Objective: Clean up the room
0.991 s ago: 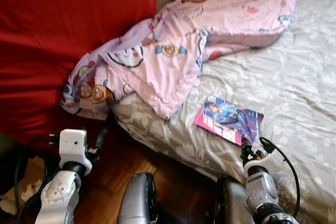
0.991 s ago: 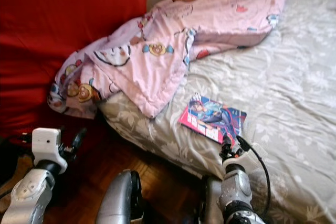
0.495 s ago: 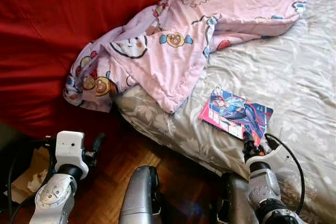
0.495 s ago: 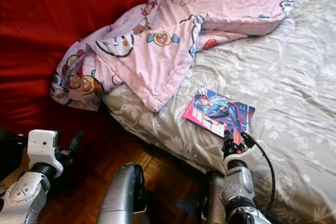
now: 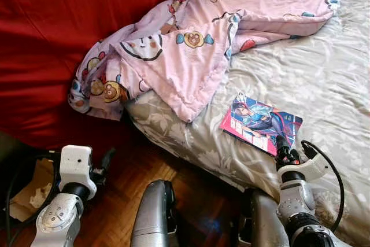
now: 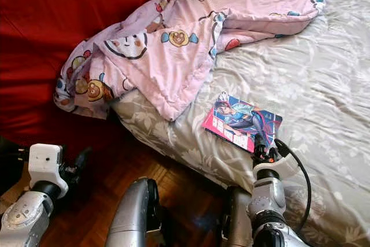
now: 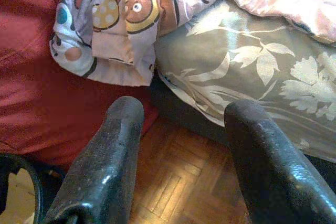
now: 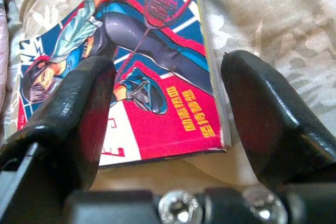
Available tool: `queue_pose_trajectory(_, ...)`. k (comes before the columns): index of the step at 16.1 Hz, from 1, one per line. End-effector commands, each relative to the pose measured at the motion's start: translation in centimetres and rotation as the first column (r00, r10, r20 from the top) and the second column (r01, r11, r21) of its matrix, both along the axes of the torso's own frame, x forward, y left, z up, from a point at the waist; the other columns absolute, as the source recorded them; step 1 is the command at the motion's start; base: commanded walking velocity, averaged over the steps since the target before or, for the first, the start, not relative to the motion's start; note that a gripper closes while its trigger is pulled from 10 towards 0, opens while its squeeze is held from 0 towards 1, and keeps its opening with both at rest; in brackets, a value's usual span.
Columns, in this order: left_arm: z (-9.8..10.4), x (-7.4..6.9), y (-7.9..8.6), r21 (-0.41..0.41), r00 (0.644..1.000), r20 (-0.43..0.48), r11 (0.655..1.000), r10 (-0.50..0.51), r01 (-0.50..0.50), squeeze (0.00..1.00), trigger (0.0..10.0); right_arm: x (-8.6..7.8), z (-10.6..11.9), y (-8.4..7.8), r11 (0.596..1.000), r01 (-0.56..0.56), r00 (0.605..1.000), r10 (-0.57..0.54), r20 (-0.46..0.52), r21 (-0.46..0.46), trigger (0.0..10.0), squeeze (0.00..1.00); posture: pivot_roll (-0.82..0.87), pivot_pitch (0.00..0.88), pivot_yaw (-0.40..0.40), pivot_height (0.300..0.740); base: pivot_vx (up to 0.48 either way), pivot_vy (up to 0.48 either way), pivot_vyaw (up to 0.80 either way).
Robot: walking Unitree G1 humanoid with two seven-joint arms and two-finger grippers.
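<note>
A comic book [image 5: 261, 124] with a red and blue cover lies flat on the grey leaf-patterned bed [image 5: 324, 85]. My right gripper [image 5: 283, 147] is open at the book's near right corner, and in the right wrist view its fingers [image 8: 79, 108] straddle the book [image 8: 157, 77] just above the cover. A pink cartoon-print blanket [image 5: 191, 50] is crumpled over the bed's far left corner and spills toward the floor. My left gripper [image 7: 181, 145] is open, high over the wooden floor beside the bed, with nothing between its fingers.
A red sofa or cover [image 5: 52, 44] fills the left side, close against the bed. Parquet floor [image 5: 133, 172] shows between it and the bed. Crumpled paper [image 5: 26, 192] and black cables lie at the lower left by the left arm.
My right gripper has moved forward and a little right to the book's near corner. The camera view shifted slightly; the left arm stayed high above the floor.
</note>
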State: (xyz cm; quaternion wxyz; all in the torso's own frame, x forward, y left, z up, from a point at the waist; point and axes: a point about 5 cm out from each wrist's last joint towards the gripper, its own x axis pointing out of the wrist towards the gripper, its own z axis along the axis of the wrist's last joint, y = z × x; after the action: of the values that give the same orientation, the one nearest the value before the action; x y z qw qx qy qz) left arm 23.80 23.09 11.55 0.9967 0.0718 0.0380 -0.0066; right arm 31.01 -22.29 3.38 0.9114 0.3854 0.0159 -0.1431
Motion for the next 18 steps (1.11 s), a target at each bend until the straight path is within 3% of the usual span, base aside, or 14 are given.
queue_pose_trajectory(1, -0.3, -0.7, 0.6, 0.003, 0.999, -0.03, 1.0, 0.022, -0.022, 0.0, 10.0, -0.4, -0.8, 0.2, 0.999, 0.0, 1.0, 0.002, -0.026, 0.051, 10.0, 0.0, 0.3, 0.306, 0.112, 0.587, 0.0, 0.0, 0.0)
queue_pose_trajectory(4, -0.3, -0.7, 0.7, 0.007, 0.999, -0.033, 1.0, 0.022, -0.022, 0.0, 10.0, -1.1, -2.1, 0.8, 0.985, -0.015, 0.997, 0.028, -0.076, 0.171, 10.0, 0.0, 0.32, 0.303, 0.115, 0.587, 0.0, 0.0, 0.0)
queue_pose_trajectory(9, -0.1, -0.9, 1.0, 0.021, 0.999, -0.035, 0.999, 0.026, -0.025, 0.0, 10.0, -1.7, -2.9, 0.5, 0.951, 0.02, 0.996, 0.009, -0.092, 0.309, 10.0, 0.0, 0.33, 0.298, 0.114, 0.587, 0.0, 0.0, 0.0)
queue_pose_trajectory(11, 0.0, -1.0, 1.0, 0.024, 0.999, -0.035, 0.999, 0.027, -0.026, 0.0, 10.0, -1.9, -3.2, 0.9, 0.945, -0.005, 0.993, 0.042, -0.106, 0.328, 10.0, 0.0, 0.33, 0.298, 0.115, 0.587, 0.0, 0.0, 0.0)
queue_pose_trajectory(13, 0.1, -1.1, 1.1, 0.029, 0.999, -0.039, 0.999, 0.026, -0.025, 0.0, 10.0, -1.8, -3.5, 2.1, 0.91, -0.041, 0.992, 0.087, -0.093, 0.412, 10.0, 0.0, 0.34, 0.295, 0.119, 0.587, 0.0, 0.0, 0.0)
queue_pose_trajectory(15, 0.3, -1.0, 1.2, 0.035, 0.999, -0.038, 0.999, 0.025, -0.023, 0.0, 10.0, -1.9, -3.9, 3.8, 0.915, -0.126, 0.974, 0.187, -0.127, 0.383, 10.0, 0.0, 0.35, 0.295, 0.122, 0.587, 0.0, 0.0, 0.0)
queue_pose_trajectory(18, 0.4, -1.1, 1.4, 0.045, 0.999, -0.04, 0.999, 0.024, -0.022, 0.0, 10.0, -1.9, -4.0, 4.2, 0.906, -0.114, 0.974, 0.183, -0.133, 0.408, 10.0, 0.0, 0.35, 0.294, 0.127, 0.587, 0.0, 0.0, 0.0)
